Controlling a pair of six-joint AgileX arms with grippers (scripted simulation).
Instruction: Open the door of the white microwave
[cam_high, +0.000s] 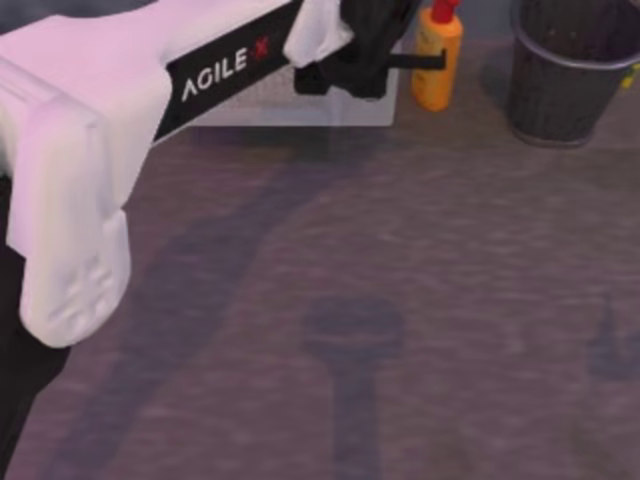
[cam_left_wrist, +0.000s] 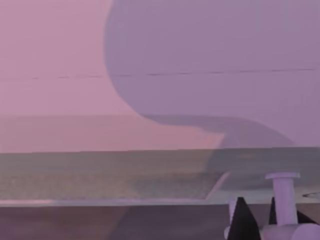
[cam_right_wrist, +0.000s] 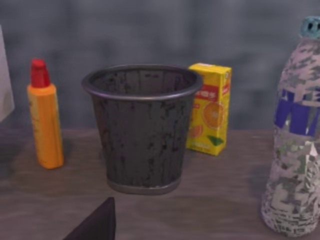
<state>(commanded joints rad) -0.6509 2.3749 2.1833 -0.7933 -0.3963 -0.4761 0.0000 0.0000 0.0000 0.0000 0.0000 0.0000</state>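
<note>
Microwave (cam_high: 300, 105) door (cam_left_wrist: 100, 180) (far-left) under left claw (cam_high: 350, 60).

Smooth matt white microwave (cam_left_wrist: 200, 50) casing

The left arm (cam_high: 150, 90) stretches from the table's left edge toward the far side, its white link with the AGILE X lettering slanting up across the top view. Its black wrist and left gripper (cam_high: 365, 55) sit at the far edge, a dark finger (cam_high: 415, 62) poking out to the right. In the left wrist view only two black fingertips (cam_left_wrist: 243, 220) show. A dark tip of the right gripper (cam_right_wrist: 97, 225) shows in the right wrist view.
</note>
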